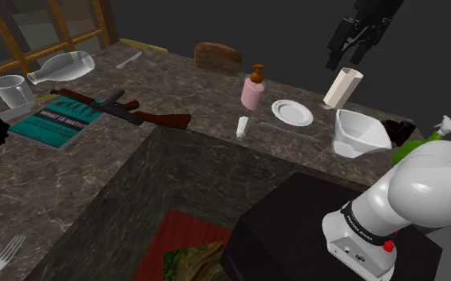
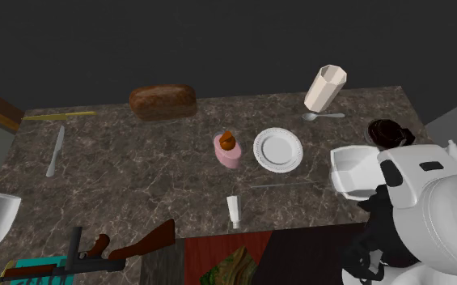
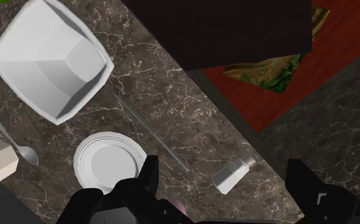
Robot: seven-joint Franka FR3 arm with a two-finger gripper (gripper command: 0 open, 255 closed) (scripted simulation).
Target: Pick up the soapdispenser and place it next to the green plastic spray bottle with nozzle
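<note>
My gripper (image 1: 345, 57) hangs high over the counter (image 2: 137, 178), fingers (image 3: 148, 170) spread apart, clamping nothing. The soap dispenser (image 1: 253, 89) stands upright on the counter well below and away from me, just past the round white plate (image 1: 292, 112), which sits between it and my fingers. It has a pink rounded body and a brown pump top. The counter is dark veined marble. A small clear shaker (image 3: 234, 174) stands upright under the gap between my fingers, untouched. An angular white bowl (image 3: 48, 60) shows only its faceted inside. The green spray bottle (image 1: 420, 145) sits behind my arm.
</note>
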